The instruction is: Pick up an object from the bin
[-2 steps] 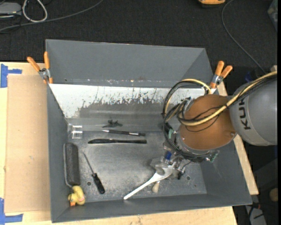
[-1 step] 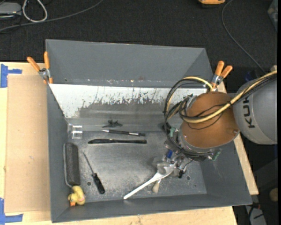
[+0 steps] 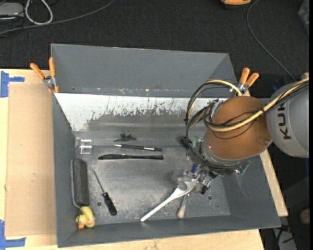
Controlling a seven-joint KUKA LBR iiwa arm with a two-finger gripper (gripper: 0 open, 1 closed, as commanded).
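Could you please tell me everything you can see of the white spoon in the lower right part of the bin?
The white spoon looks like plastic and has a long, slim handle. It lies flat on the grey floor of the bin and slants across it: the handle tip points to the view's lower left, and the bowl end runs up to the right, right at the hand. Whether the hand touches it cannot be told.

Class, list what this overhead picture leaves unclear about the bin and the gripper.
Camera view: whether the gripper grips the white spoon, whose bowl end it covers.
Camera view: bin floor beneath the orange wrist cover.
Camera view: small black thing by the back wall, too small to identify.
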